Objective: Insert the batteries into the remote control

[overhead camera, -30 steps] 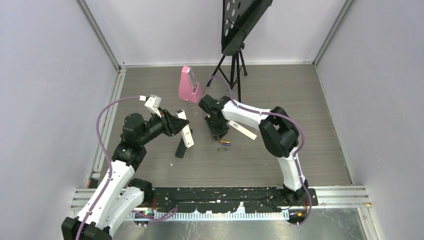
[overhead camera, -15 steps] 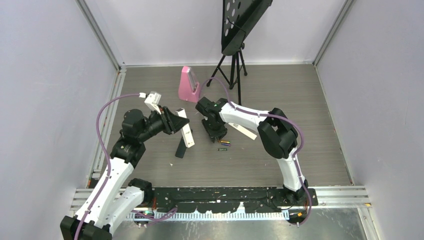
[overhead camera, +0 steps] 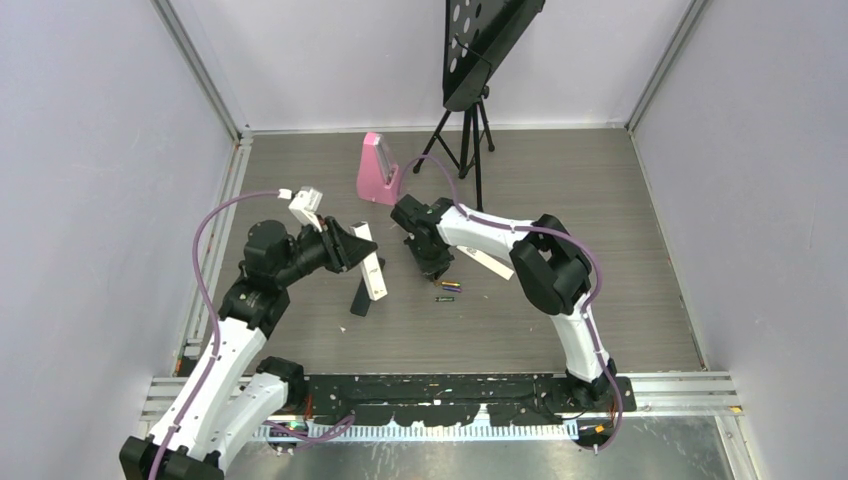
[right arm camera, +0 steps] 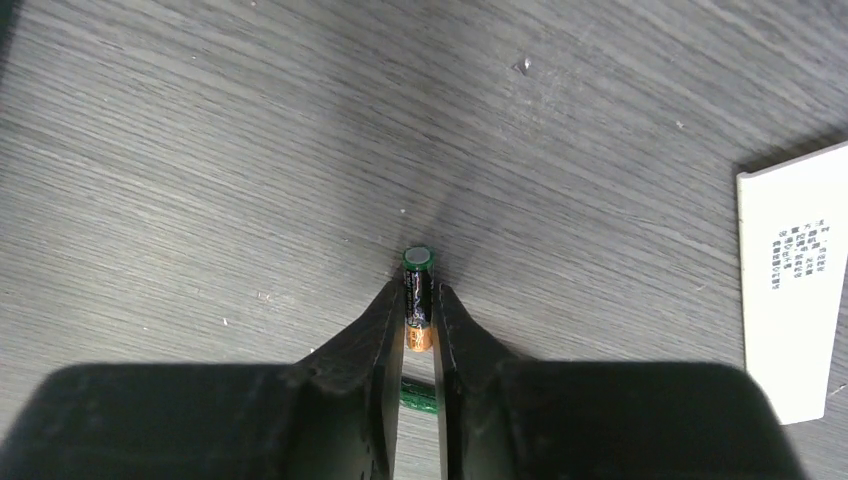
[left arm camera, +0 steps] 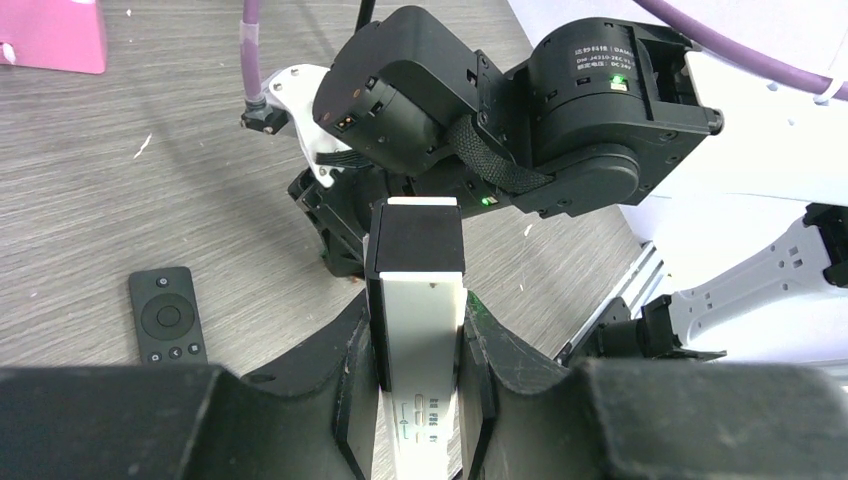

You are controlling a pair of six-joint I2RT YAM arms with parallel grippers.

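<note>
batteries (right arm camera: 417, 280): four; one is pinched upright between the tips of the right pincer (right arm camera: 417, 300), and three lie near each other on the counter (overhead camera: 620, 260), just beside that pincer.
remote control (left arm camera: 415, 250): one, held above the counter, clamped at its sides by the left pincer (left arm camera: 414, 345).
others on the counter: one white bar (overhead camera: 490, 263), one small black remote (left arm camera: 167, 315).
</note>
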